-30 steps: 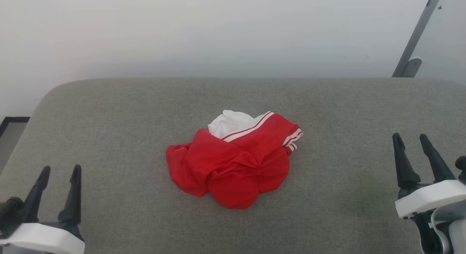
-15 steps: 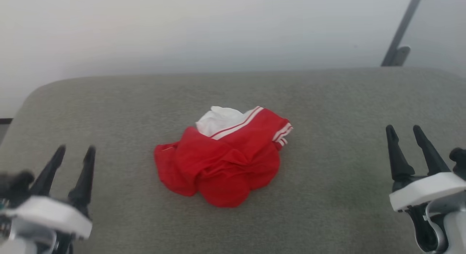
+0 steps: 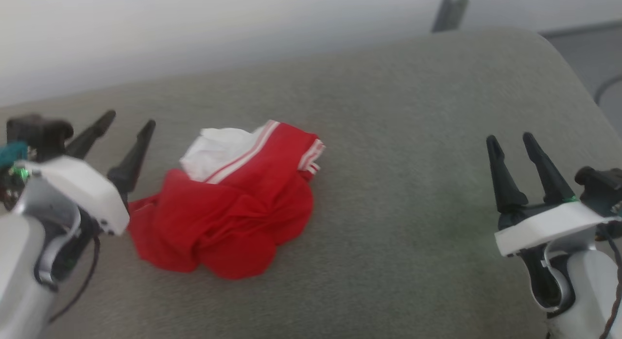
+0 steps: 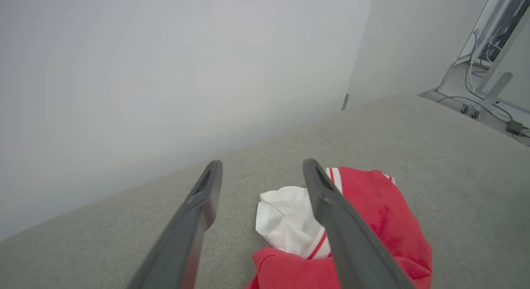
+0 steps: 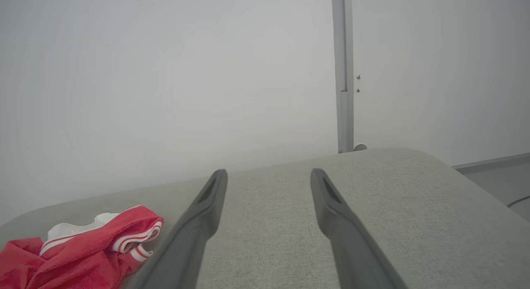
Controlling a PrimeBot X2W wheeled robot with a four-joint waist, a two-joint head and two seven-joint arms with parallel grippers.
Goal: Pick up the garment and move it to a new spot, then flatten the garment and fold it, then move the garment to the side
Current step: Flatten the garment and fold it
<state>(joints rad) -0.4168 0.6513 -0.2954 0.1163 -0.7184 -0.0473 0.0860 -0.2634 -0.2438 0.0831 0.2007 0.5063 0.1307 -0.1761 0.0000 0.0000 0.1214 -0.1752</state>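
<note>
Grey fabric surface (image 3: 398,101) under a pale wall (image 3: 194,28), with a crumpled garment (image 3: 228,217) lying left of centre.
Left gripper (image 3: 130,119), fingers spread and empty, hangs just beside the garment's left edge. The garment is a bunched red heap, with a white sleeve and red-and-white striped trim on top. Right gripper (image 3: 510,138), fingers also spread and empty, is well apart from it.

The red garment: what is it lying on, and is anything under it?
The garment lies crumpled on a grey fabric surface, which shows around it. A white part peeks out at its far edge. Anything beneath the heap is covered.
</note>
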